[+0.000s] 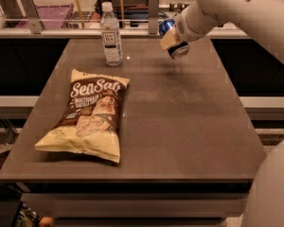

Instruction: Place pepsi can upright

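Blue pepsi can, tilted, gripped by the pincer above the table.

Toward the tabletop's one o'clock, the gripper with its dull beige pads is clamping the pepsi can, whose blue metal skin is shining glossily and whose bare silver end is glinting. The arm's shell is looking like smooth white plastic with a soft sheen. The tabletop is reading as matt grey-brown, stone-like, faintly speckled. At eleven o'clock the clear plastic bottle is glistening around a flat white label. At eight o'clock the Sea Salt chip bag is showing crinkled, slightly shiny film.
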`<state>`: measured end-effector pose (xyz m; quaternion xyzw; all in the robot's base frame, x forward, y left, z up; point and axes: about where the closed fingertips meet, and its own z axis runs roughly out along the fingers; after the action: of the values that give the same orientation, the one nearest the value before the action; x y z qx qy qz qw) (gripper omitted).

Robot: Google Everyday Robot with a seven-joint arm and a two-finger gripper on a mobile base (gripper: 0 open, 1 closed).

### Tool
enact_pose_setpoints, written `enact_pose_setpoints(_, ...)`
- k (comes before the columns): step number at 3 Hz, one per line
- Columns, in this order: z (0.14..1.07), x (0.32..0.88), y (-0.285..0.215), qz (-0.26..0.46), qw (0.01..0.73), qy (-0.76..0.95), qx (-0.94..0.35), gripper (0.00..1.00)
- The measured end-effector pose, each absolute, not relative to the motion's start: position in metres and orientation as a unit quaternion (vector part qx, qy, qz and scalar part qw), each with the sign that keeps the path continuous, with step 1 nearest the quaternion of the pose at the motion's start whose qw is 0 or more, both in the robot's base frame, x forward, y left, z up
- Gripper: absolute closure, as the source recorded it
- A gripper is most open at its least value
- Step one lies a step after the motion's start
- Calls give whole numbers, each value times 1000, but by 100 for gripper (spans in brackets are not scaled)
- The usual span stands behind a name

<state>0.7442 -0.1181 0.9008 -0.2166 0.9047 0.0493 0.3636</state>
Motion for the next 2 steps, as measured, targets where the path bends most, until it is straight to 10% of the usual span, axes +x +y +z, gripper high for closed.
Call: enact_pose_setpoints(2,892,741,-111,46,360,902,-234,100)
